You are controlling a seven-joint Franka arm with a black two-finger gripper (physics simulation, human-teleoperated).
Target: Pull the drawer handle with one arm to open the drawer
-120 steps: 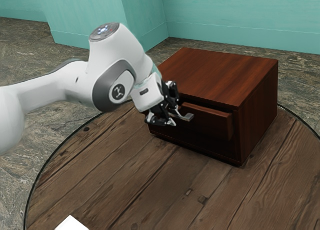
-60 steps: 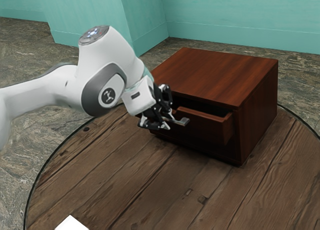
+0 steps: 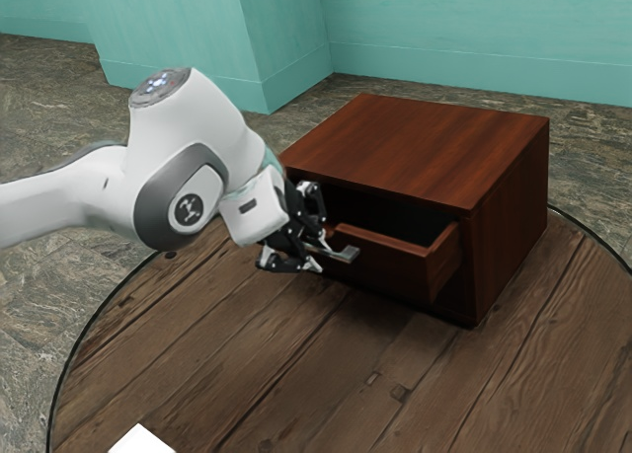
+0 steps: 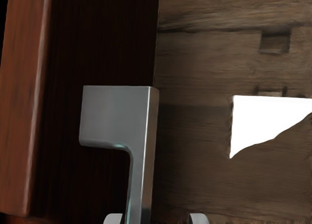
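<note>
A dark red wooden cabinet (image 3: pixel 434 147) stands on the round wooden table (image 3: pixel 296 374). Its single drawer (image 3: pixel 390 261) is pulled partly out toward the exterior view's left, with a dark gap behind its front panel. A grey metal handle (image 3: pixel 341 254) juts from the drawer front. My gripper (image 3: pixel 306 246) is open around that handle, fingers above and below the bar. Seen from the wrist, the metal handle (image 4: pixel 124 136) stands close in front of the dark drawer front (image 4: pixel 92 48), with the table planks beside it.
A white flat object (image 3: pixel 138 440) lies at the table's near edge in the exterior view; a white patch (image 4: pixel 263 124) also shows on the planks in the wrist view. Teal walls and a stone floor surround the table.
My hand has drawn back toward the exterior view's left with the handle, and the drawer has slid further out of the cabinet.
</note>
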